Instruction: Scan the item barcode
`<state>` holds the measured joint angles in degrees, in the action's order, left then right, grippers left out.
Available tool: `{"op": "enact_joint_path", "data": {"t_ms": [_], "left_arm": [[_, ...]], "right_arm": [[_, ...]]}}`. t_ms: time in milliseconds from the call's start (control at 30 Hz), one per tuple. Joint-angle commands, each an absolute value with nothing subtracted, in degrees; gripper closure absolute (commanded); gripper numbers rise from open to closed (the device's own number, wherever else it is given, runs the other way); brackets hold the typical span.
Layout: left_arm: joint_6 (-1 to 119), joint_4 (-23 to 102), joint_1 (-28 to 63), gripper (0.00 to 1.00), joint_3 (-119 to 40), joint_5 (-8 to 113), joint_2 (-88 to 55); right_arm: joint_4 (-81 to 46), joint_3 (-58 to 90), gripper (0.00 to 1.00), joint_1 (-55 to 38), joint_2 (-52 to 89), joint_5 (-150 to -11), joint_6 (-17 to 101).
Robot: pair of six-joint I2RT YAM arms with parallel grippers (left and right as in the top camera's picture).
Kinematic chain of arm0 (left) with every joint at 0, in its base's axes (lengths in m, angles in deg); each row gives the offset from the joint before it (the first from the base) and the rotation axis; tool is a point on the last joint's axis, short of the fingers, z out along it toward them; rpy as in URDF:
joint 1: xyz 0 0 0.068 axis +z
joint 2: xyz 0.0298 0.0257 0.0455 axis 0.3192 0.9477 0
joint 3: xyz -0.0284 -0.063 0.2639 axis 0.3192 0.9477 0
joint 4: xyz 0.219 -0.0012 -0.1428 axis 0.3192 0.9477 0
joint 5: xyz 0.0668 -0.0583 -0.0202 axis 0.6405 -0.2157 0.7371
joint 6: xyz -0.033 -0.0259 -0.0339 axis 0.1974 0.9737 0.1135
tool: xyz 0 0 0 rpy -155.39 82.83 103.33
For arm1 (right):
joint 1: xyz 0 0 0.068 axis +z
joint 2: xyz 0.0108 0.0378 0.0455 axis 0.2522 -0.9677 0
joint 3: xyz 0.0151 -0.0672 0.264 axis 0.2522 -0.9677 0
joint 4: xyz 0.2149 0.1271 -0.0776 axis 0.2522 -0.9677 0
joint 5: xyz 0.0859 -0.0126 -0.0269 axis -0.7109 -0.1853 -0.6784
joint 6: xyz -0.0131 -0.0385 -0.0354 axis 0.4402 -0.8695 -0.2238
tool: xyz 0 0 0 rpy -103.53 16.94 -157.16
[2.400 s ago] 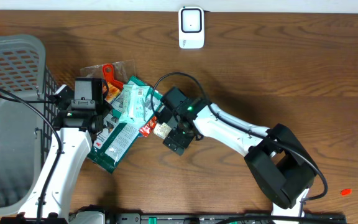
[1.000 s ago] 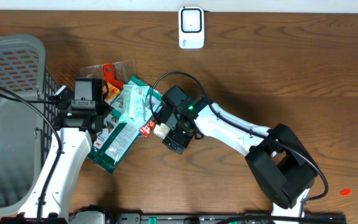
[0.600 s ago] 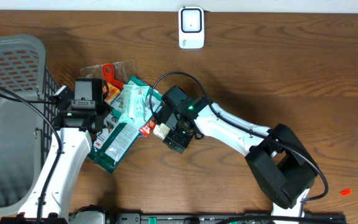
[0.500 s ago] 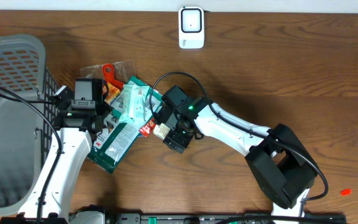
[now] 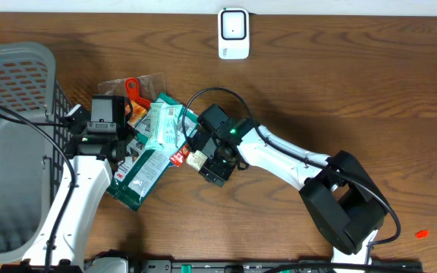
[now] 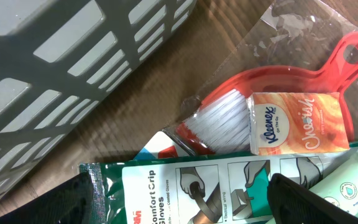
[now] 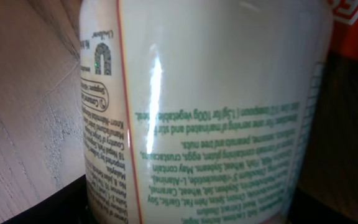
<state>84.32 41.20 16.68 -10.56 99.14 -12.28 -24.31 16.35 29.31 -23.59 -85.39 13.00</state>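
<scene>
Fingers [image 7: 45, 210] of the right gripper [image 5: 201, 161] are drawing inward around the cream, red-lined printed bottle [image 7: 216, 106], which lies on the brown wooden table [image 5: 340, 83] at the pile's right edge. We cannot tell whether they pinch it yet. Nothing else has shifted, and the left gripper [image 6: 197, 202] hangs spread. We judge the grasp is just starting, with the white barcode scanner [image 5: 234, 33] well apart at the far edge.
</scene>
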Motion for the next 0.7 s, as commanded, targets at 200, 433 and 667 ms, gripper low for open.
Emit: {"op": "enact_joint_path", "data": {"t_ms": [200,433,667], "left_arm": [[85.48,41.44,17.05,0.11,-10.14,100.54,-11.77],[85.48,41.46,17.05,0.11,-10.14,100.54,-11.77],[85.48,41.44,17.05,0.11,-10.14,100.54,-11.77]], "right_arm": [[-24.03,15.35,0.34,28.94,-22.21,-86.09,12.28],[-23.81,15.22,0.36,28.92,-22.19,-86.09,12.28],[-23.85,15.28,0.37,28.9,-22.17,-88.62,12.26]]}}
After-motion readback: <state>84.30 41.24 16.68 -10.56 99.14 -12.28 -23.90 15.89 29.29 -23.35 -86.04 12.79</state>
